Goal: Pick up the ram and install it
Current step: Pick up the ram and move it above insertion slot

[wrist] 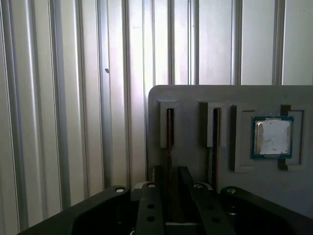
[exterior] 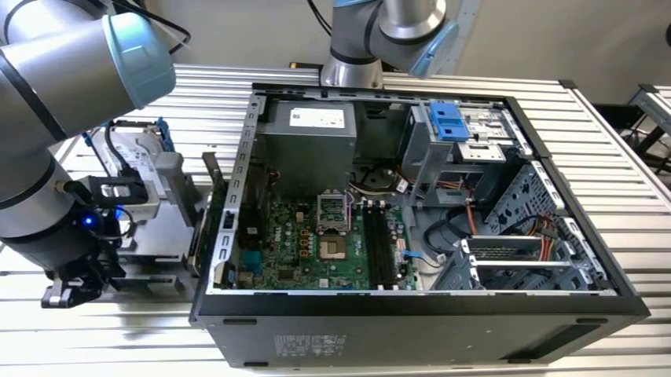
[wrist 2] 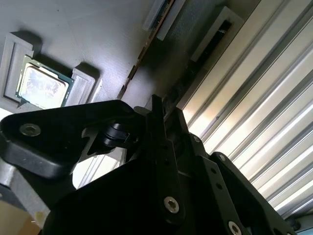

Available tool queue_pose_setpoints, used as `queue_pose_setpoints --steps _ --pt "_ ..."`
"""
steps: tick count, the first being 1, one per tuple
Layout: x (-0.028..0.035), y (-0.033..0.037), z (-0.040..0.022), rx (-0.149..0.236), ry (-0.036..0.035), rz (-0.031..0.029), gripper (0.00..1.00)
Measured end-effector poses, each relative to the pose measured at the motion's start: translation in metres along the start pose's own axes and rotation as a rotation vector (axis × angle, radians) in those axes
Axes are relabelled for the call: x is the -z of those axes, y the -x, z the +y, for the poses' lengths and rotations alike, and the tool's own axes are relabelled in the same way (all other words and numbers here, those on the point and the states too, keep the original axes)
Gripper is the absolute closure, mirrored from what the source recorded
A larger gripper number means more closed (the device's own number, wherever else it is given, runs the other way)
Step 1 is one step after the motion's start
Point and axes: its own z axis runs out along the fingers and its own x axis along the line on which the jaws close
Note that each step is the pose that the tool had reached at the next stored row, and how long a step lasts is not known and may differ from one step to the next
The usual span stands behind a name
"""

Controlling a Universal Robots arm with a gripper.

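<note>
In the first wrist view the ram (wrist: pixel 168 147) is seen edge-on as a thin dark stick standing in a slot of a grey holder (wrist: pixel 195 95). My gripper (wrist: pixel 169 188) straddles its near end, with the black fingers (wrist: pixel 159 196) spread open on both sides. The second wrist view shows the same stick (wrist 2: pixel 131 73) running into the gripper (wrist 2: pixel 156 110). In the exterior view the gripper (exterior: pixel 71 292) hangs low at that view's left, beside the open computer case (exterior: pixel 419 310). The black memory slots (exterior: pixel 378 243) lie on the green motherboard inside.
A second stick (wrist: pixel 215 142) stands in the neighbouring slot. A square silver chip (wrist: pixel 273 137) sits in a recess of the holder. A ribbed metal table (wrist: pixel 73 122) surrounds everything. The case holds a blue drive bracket (exterior: pixel 449 122) and the power supply (exterior: pixel 309 137).
</note>
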Motion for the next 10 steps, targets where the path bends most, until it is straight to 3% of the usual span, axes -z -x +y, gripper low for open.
queue_pose_setpoints --steps 10 --pt "0.0 0.0 0.0 0.02 0.0011 0.0002 0.0"
